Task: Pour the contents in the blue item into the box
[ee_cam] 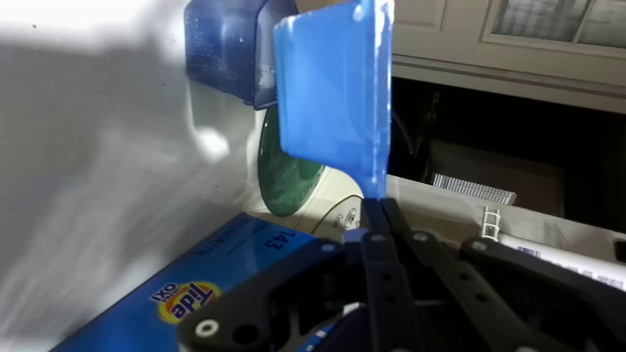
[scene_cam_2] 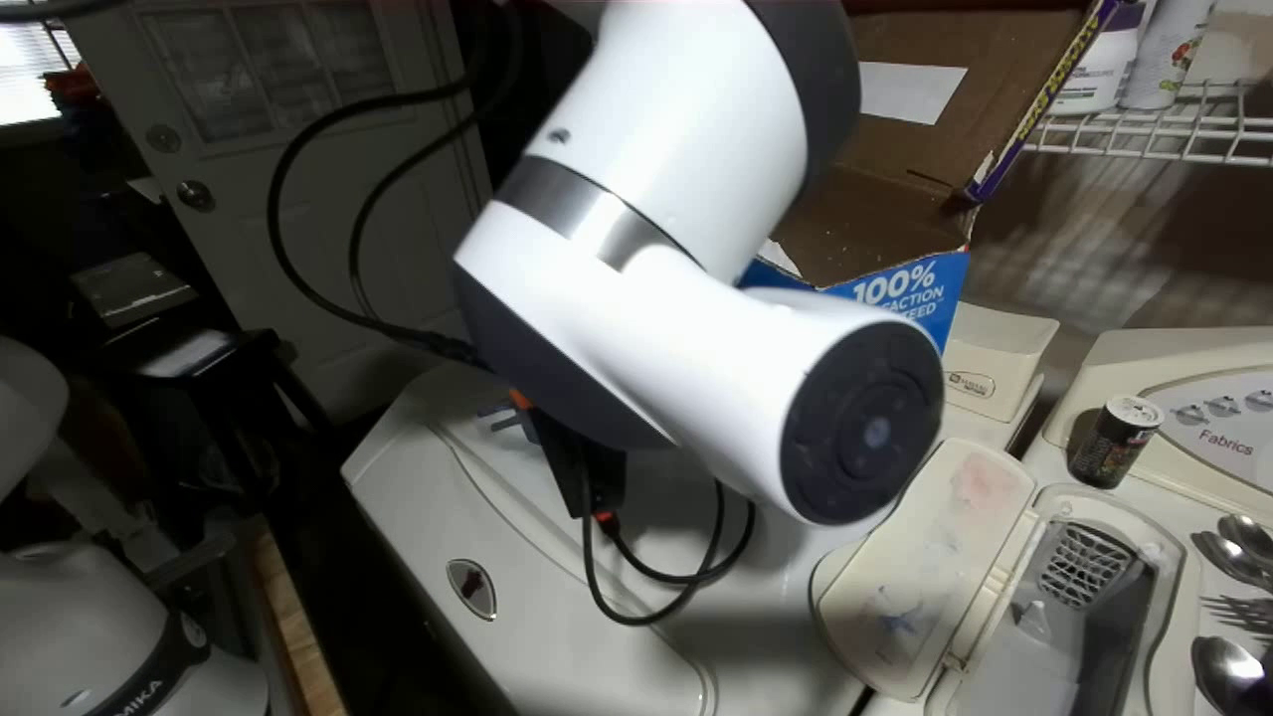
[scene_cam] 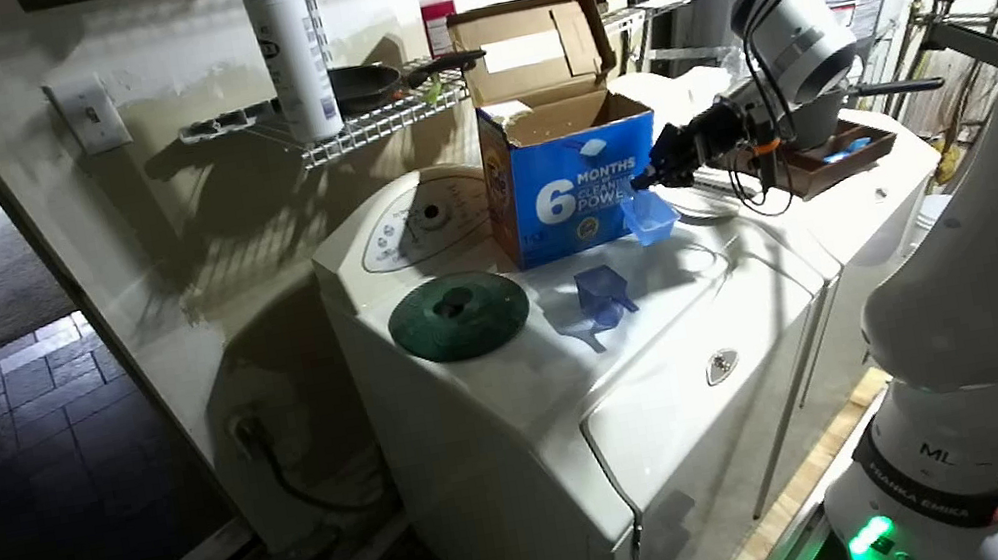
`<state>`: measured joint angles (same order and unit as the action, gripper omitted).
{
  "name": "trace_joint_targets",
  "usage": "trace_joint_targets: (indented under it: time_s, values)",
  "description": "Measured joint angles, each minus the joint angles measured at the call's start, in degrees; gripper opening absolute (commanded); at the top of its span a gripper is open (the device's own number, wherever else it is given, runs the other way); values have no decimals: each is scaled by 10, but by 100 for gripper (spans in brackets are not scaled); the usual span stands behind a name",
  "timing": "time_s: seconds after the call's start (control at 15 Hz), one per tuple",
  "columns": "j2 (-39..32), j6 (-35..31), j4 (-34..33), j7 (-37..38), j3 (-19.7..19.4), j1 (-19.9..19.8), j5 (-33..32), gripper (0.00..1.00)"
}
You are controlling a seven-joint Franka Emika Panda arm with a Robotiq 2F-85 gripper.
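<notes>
Jaws: clamped on the handle of the light-blue cup (ee_cam: 332, 88), lower middle of my wrist view.
Light-blue cup: upper middle of the wrist view; in an exterior view I have it right of centre, in front of the lower right part of the box (scene_cam: 578, 175). I can't tell whether the two touch.
Cup contents: I see its outer wall only, so I can't tell what it holds.
Box: on the table (scene_cam: 527, 387), open, back flap standing; bare brown cardboard shows inside, but the bottom is out of my sight.
Second cup (scene_cam: 601, 295): darker blue, on the table near frame centre, below the held one; I can't make out its inside.
Brown tray (scene_cam: 846, 169): right of the frame, with something blue in it, too small to name.
Open compartment (scene_cam_2: 1104, 631): lower right in an exterior view, a gridded piece (scene_cam_2: 1084, 564) inside.
</notes>
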<state>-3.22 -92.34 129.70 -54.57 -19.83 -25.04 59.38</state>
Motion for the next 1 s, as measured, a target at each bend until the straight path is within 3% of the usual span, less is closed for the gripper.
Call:
trace_joint_targets:
  time_s: [0.6,1.0]
  values:
    - [230,-135,69,46,18,21,-2,1]
    - [305,-257,66,69,51,40,-2,1]
